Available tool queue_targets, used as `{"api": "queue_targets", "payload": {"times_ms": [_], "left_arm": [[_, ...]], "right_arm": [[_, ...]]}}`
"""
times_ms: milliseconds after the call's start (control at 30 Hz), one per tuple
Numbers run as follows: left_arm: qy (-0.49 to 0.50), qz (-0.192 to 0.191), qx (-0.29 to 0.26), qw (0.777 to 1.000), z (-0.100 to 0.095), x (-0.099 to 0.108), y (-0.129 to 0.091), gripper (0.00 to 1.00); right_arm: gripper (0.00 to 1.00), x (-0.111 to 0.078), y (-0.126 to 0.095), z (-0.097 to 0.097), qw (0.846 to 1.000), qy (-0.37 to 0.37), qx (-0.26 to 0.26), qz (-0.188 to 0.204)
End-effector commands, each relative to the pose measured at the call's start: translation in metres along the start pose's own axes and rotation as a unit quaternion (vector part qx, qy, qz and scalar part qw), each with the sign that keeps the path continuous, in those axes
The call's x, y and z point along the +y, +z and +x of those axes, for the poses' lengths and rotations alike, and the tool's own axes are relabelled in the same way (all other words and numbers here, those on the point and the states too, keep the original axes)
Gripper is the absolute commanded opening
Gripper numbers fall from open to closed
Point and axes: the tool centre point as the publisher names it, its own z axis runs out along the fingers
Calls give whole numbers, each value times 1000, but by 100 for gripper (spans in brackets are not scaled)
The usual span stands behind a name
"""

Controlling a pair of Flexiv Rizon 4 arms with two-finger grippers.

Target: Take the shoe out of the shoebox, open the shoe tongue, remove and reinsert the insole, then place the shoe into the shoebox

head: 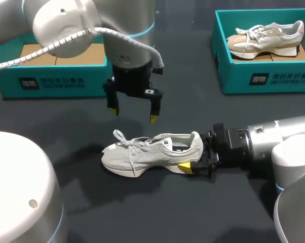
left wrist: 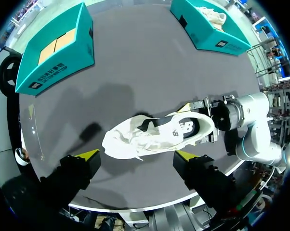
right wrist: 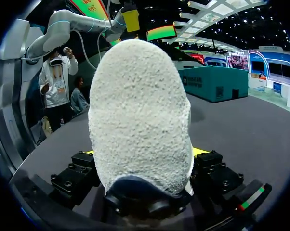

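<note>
Head view — right gripper (head: 197, 154) horizontal, clamping shoe (head: 147, 154) heel.

A robot workstation of the kind seen in a robotics lab or demonstration stand, rather than a home or a shop. A round table (left wrist: 135, 62) with a dark matte top has two white industrial arms with grey joints reaching over it, the left arm (head: 66, 25) from one side and the right arm (head: 274, 139) from the other. On the table are two open teal boxes, the left shoebox (head: 51, 81) lined with brown card and the right shoebox (head: 264, 76) holding a second shoe (head: 266, 38), and a pale shoe (head: 152, 152) standing on its sole near the middle.
</note>
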Motion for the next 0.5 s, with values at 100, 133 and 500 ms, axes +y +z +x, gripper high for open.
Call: {"api": "queue_targets", "payload": {"times_ms": [100,133,500], "left_arm": [[0,-1,-11,1000,6,-1,-1,100],[0,-1,-11,1000,6,-1,-1,100],[-65,-22,-66,995,31,16,26,100]], "right_arm": [[0,0,2,1,1000,1,0,2],[0,0,2,1,1000,1,0,2],[0,0,2,1,1000,1,0,2]]}}
